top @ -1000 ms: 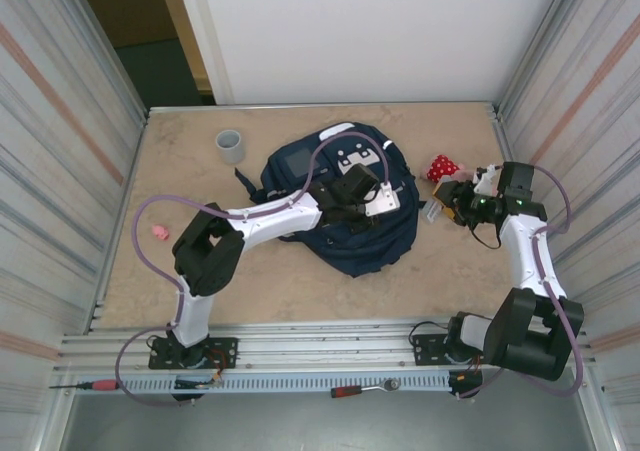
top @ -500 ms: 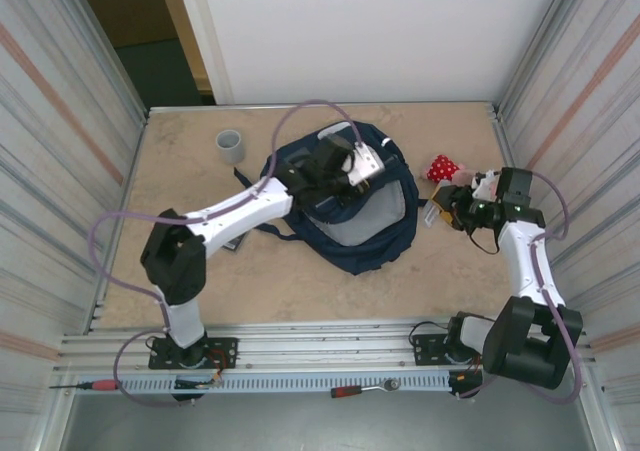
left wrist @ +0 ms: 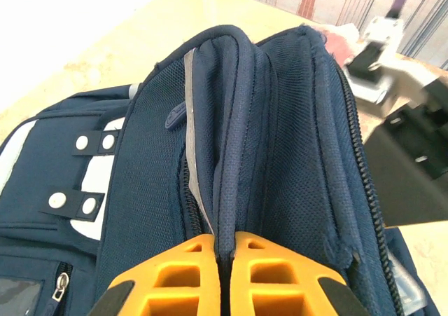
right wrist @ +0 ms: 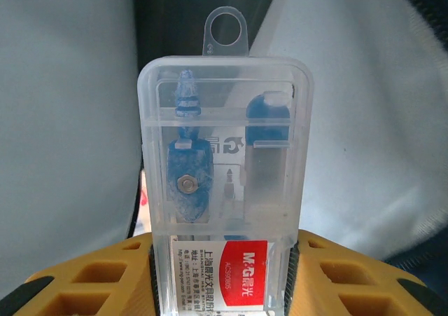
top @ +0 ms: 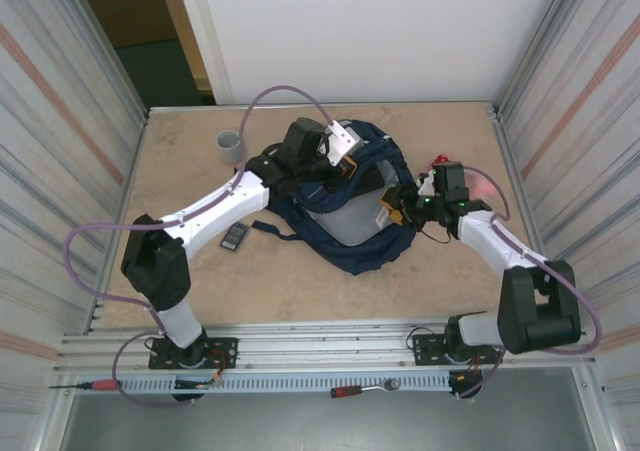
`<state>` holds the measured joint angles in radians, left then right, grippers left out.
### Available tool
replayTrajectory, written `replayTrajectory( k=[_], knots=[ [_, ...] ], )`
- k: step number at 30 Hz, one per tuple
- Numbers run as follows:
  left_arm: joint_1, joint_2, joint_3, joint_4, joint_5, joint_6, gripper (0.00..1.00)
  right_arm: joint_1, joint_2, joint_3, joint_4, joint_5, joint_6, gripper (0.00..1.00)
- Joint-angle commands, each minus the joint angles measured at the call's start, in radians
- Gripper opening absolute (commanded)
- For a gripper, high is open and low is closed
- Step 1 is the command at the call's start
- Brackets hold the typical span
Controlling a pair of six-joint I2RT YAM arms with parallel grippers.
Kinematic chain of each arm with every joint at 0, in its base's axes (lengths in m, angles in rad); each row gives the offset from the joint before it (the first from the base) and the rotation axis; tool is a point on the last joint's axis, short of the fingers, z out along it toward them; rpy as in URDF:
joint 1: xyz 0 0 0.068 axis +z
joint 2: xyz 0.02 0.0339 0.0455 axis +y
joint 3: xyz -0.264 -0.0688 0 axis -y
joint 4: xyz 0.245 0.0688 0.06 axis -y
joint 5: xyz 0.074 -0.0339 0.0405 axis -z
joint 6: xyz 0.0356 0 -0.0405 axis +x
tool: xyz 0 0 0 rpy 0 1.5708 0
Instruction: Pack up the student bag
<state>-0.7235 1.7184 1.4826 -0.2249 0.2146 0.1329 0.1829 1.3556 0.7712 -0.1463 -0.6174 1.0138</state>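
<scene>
The student bag [top: 362, 255], navy blue with white patches, lies mid-table with its mouth held open and grey lining [top: 350, 219] showing. My left gripper [top: 343, 167] is shut on the bag's upper rim; in the left wrist view the orange fingers [left wrist: 183, 267] pinch a navy seam of the bag [left wrist: 280, 141]. My right gripper [top: 393, 212] is at the right edge of the opening, shut on a clear plastic case [right wrist: 227, 169] with a blue compass inside. Pale grey lining [right wrist: 63, 120] surrounds the case.
A grey cup [top: 231, 146] stands at the back left. A small dark device [top: 236, 236] lies left of the bag. A red-and-white item [top: 441, 161] sits right of the bag. Corrugated metal walls close in both sides.
My left gripper closed on the bag's rim and pulled it up and back, opening the mouth. My right arm carried the case leftward from the table's right side to the opening.
</scene>
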Motion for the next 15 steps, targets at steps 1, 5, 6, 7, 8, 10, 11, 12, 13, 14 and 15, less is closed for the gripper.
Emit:
replayTrajectory(
  k=[1,5,6,7,8,10,11,12,13,14,15],
  knots=[
    [-0.002,-0.060,0.008,0.122,0.050,-0.022,0.00,0.048,0.050,-0.013,0.146,0.069,0.141,0.50],
    [-0.001,-0.068,-0.001,0.125,0.052,-0.024,0.00,0.081,0.081,-0.014,0.171,0.090,0.187,0.66],
    [0.001,-0.069,-0.004,0.127,0.052,-0.024,0.00,0.087,0.078,-0.017,0.163,0.095,0.186,0.66],
    [-0.001,-0.071,-0.007,0.128,0.052,-0.024,0.00,0.091,0.075,-0.021,0.157,0.099,0.186,0.66],
    [0.000,-0.072,-0.011,0.131,0.052,-0.025,0.00,0.097,0.070,-0.030,0.153,0.105,0.186,0.65],
    [0.001,-0.072,-0.016,0.135,0.054,-0.029,0.00,0.113,0.059,-0.050,0.152,0.115,0.194,0.61],
    [0.003,-0.071,-0.018,0.139,0.056,-0.033,0.00,0.122,0.056,-0.061,0.151,0.121,0.199,0.57],
    [0.002,-0.070,-0.018,0.142,0.058,-0.035,0.00,0.135,0.053,-0.071,0.151,0.129,0.204,0.53],
    [0.002,-0.069,-0.021,0.146,0.060,-0.037,0.00,0.144,0.052,-0.080,0.149,0.137,0.207,0.51],
    [0.003,-0.068,-0.021,0.146,0.060,-0.040,0.00,0.156,0.052,-0.086,0.147,0.148,0.210,0.49],
    [0.002,-0.067,-0.021,0.150,0.064,-0.044,0.00,0.166,0.056,-0.093,0.149,0.158,0.215,0.47]
  ],
)
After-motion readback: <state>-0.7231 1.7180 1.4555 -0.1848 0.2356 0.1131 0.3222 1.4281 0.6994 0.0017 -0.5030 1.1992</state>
